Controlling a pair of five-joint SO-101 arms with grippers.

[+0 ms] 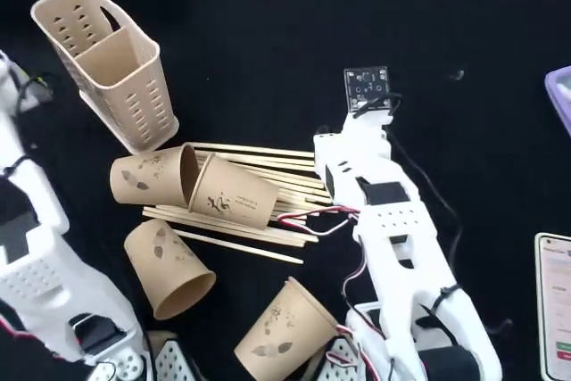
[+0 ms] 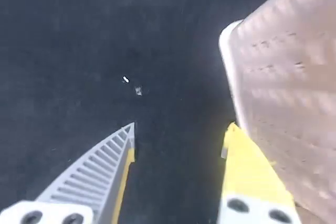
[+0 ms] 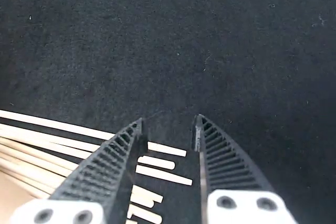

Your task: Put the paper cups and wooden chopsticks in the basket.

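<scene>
1. While the left gripper [image 2: 181, 129] hung just beside the basket [image 2: 283, 77], its fingers stood spread wide with nothing between them.
2. On the black table [image 1: 268, 60], the wooden chopsticks [image 1: 241, 231] lay in a loose pile near the basket's base.
3. Two paper cups [image 1: 152, 176] lay on their sides on that pile, one close below the basket, the next touching it.
4. The other two cups [image 1: 168, 269] lay tipped over beyond the pile, farther from the basket.
5. The right gripper [image 3: 168, 121] hung over the chopstick ends farthest from the basket, fingers parted, holding nothing.
</scene>
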